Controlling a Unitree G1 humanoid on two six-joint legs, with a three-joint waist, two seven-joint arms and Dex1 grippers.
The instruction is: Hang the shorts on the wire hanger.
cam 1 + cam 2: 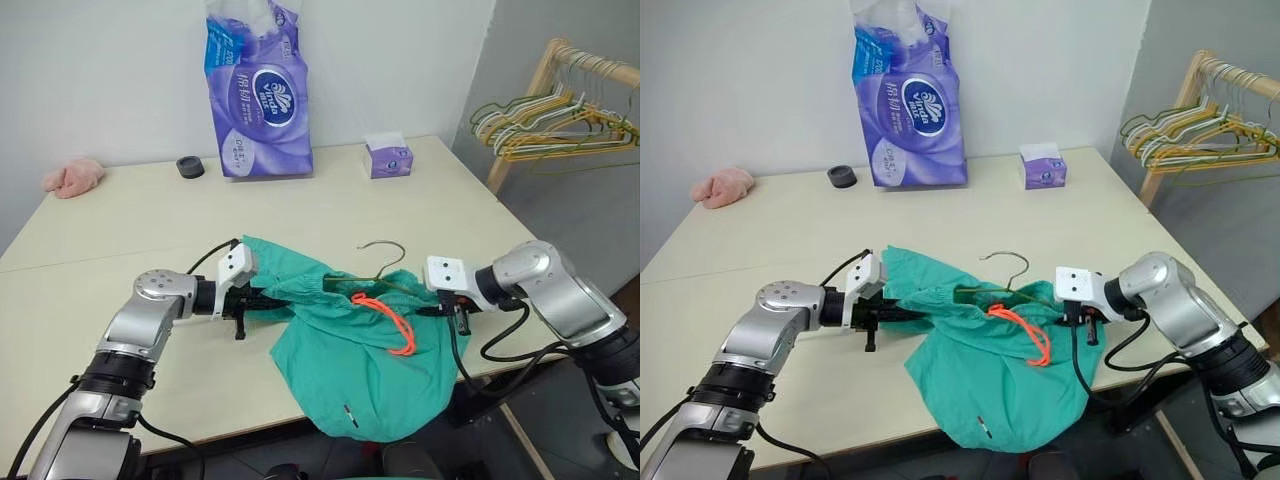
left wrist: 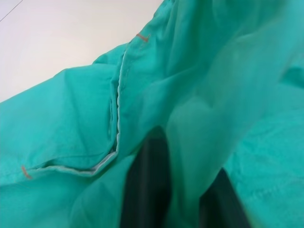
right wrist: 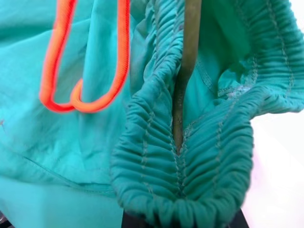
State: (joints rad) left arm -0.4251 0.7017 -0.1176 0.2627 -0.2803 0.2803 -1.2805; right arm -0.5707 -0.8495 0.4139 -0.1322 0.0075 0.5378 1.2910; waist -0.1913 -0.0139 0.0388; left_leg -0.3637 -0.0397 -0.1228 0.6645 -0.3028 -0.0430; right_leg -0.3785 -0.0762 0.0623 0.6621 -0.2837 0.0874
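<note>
From the head cameras I see the shorts point(image 1: 365, 360) lying at the near edge of the counter point(image 1: 120, 230), their lower part drooping over the front lip. My left gripper point(image 1: 262, 298) comes in from the left with its fingers clamped on the cloth at that side; my right gripper point(image 1: 448, 308) comes in from the right, closed on the gathered waistband. The wire hanger point(image 1: 378, 272) lies across the top of the shorts, its long bar running left to right between my two hands, hook pointing away from me. The orange drawstring point(image 1: 392, 320) loops down nearer the right gripper. I judge the bar sits partly inside the waistband, so the next move turns on spreading the waistband along that left-right axis; my right hand is the nearer.

Left wrist view: my dark fingers point(image 2: 147, 190) are buried in teal cloth, closed on a fold beside a pale seam.

Right wrist view: the hanger wire runs straight away from the fingers, tucked into the elastic waistband that I'm pinching.

Farther back on the counter stand a purple tissue pack point(image 1: 255, 95), a small tissue box point(image 1: 388, 158), a dark round object point(image 1: 190, 167) and a pink cloth point(image 1: 72, 177). A wooden rack of hangers point(image 1: 560, 115) stands off to the right.
</note>
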